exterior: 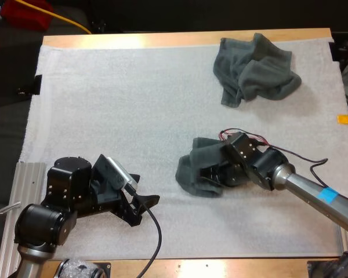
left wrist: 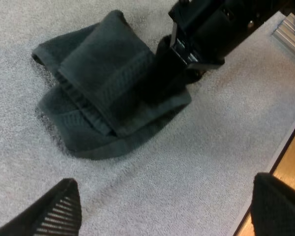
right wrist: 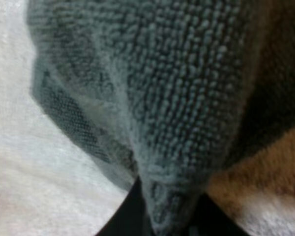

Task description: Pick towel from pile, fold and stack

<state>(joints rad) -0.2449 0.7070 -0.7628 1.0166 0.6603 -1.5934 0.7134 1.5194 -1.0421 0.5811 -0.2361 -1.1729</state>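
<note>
Towel (exterior: 196, 167) clamped in R gripper (exterior: 214, 174), mid-right, part-folded. L gripper (exterior: 144, 204) released, idle near left. Crumpled towel (exterior: 252, 69) noted far right. Fold judged unfinished; stacking not yet done.

**Inspector:** Any text, label, brand, number or sign that can be read?

**Assistant:** None, in any view.

**Inspector:** The blue patch (exterior: 326, 195) on the right arm (exterior: 301, 186)?

**Assistant:** It appears plain blue, and no characters can be made out on it.

**Inspector:** The left arm (exterior: 64, 200)?

**Assistant:** Black housings with small bright screws. No marking is legible.

**Inspector:** The near towel (exterior: 192, 169), the far towel (exterior: 252, 68), the white mat (exterior: 133, 104) and the wooden surface (exterior: 162, 39)?

**Assistant:** Only a woven band on the near towel, which carries no lettering. The rest are unmarked as far as can be seen.
</note>
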